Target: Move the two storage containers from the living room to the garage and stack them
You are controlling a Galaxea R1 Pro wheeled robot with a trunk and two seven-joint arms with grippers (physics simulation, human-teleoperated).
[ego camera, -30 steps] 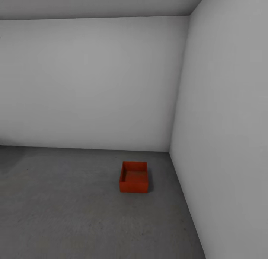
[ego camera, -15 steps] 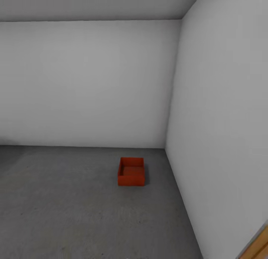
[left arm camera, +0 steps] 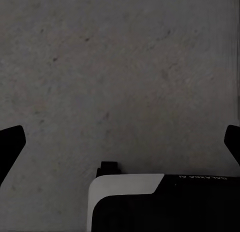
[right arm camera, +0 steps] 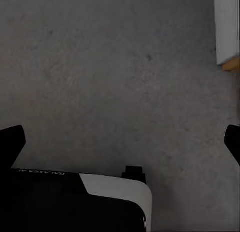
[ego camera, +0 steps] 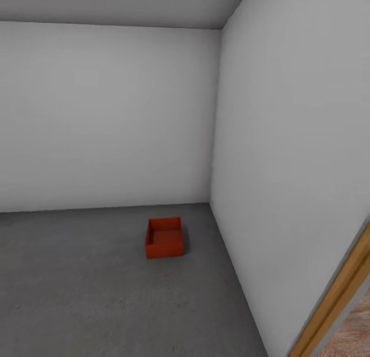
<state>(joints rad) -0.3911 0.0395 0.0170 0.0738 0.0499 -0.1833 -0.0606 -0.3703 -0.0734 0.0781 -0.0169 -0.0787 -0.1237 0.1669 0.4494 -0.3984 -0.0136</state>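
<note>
One orange-red storage container point(ego camera: 164, 238) sits upright and empty on the garage's dark grey concrete floor point(ego camera: 77, 295), near the corner where two pale walls meet. In the left wrist view my left gripper point(left arm camera: 120, 142) is open, its dark fingertips point(left arm camera: 11, 142) far apart over bare concrete, nothing between them. My right gripper point(right arm camera: 120, 142) is open too in the right wrist view, its fingertips point(right arm camera: 12, 141) wide apart above the concrete. Both grippers hold nothing and are well away from the container.
A pale grey wall point(ego camera: 288, 141) runs along the right. A wooden door frame point(ego camera: 334, 300) slants at the lower right, with light wood plank flooring point(ego camera: 354, 331) beyond it. A pale wall end with a wooden edge point(right arm camera: 227, 32) shows in the right wrist view.
The head view has shifted: the container and the wall corner now sit further left and smaller, and the door frame with plank floor has come into view at lower right. The container itself has not moved.
</note>
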